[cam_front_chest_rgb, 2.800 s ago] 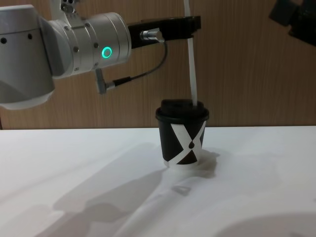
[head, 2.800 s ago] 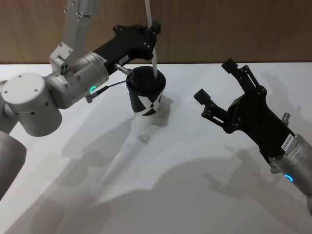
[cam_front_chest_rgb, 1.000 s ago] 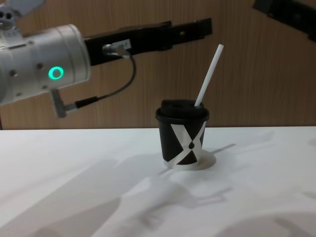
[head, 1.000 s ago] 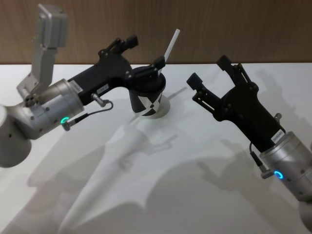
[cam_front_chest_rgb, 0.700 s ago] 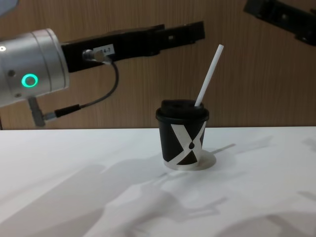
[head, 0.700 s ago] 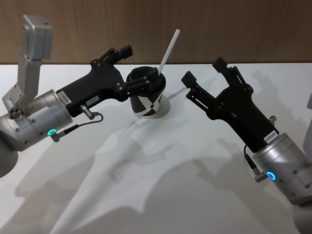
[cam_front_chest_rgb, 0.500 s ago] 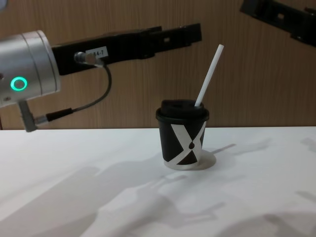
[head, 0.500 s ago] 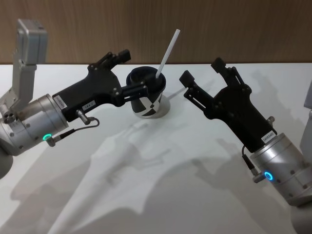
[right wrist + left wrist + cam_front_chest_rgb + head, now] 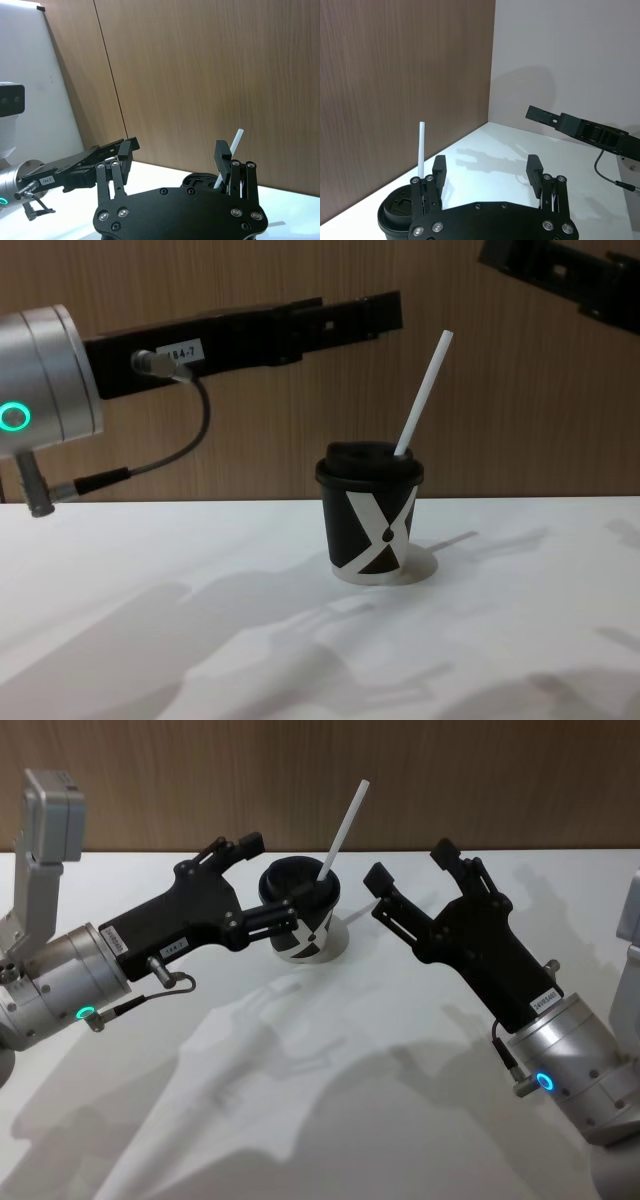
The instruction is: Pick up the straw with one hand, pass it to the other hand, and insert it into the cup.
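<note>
White straw (image 9: 343, 829) leans in black lidded cup (image 9: 302, 924); both grippers' fingers spread wide, empty.

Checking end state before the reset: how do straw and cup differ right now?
Colour: the straw is plain white; the cup is black with a white X-like mark.
Pose: the straw leans, tilted toward the robot's right; the cup stands upright on the table.
Shape: the straw is thin; the cup is squat and wide.
Shared: neither is held by a gripper.
</note>
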